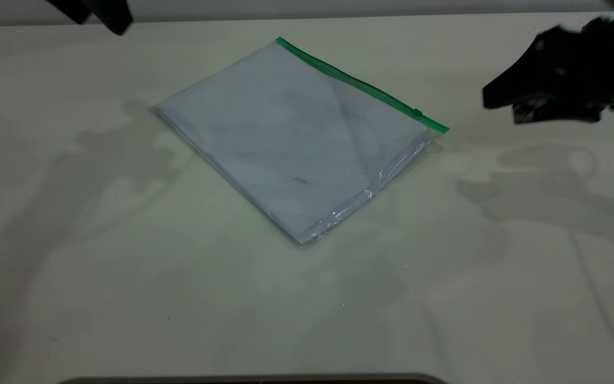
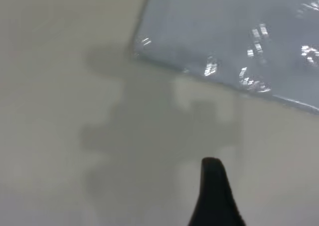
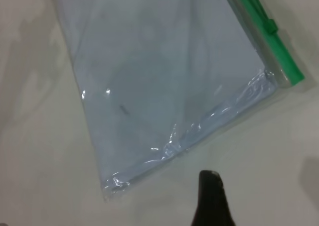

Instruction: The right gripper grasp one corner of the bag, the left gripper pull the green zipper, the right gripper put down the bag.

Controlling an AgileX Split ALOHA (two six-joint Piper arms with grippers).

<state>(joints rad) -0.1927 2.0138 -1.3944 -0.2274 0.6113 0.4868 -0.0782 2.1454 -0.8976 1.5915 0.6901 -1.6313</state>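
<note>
Lying flat on the tabletop [image 1: 72, 240], the bag [image 1: 291, 138] has its green zipper [image 1: 360, 82] untouched. Right pincer [image 1: 499, 101] hovers nearby, left pincer [image 1: 105, 17] far off; both are spread.

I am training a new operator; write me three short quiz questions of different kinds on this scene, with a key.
1. True or false: the right gripper already holds the flat clear plastic bag.
2. The small slider on the green zipper sits nearer which arm: A left, B right?
3. Which gripper shows only at the exterior view's upper left corner?

Key: 1 false, it hangs apart from the bag. 2 B. 3 the left gripper.
</note>
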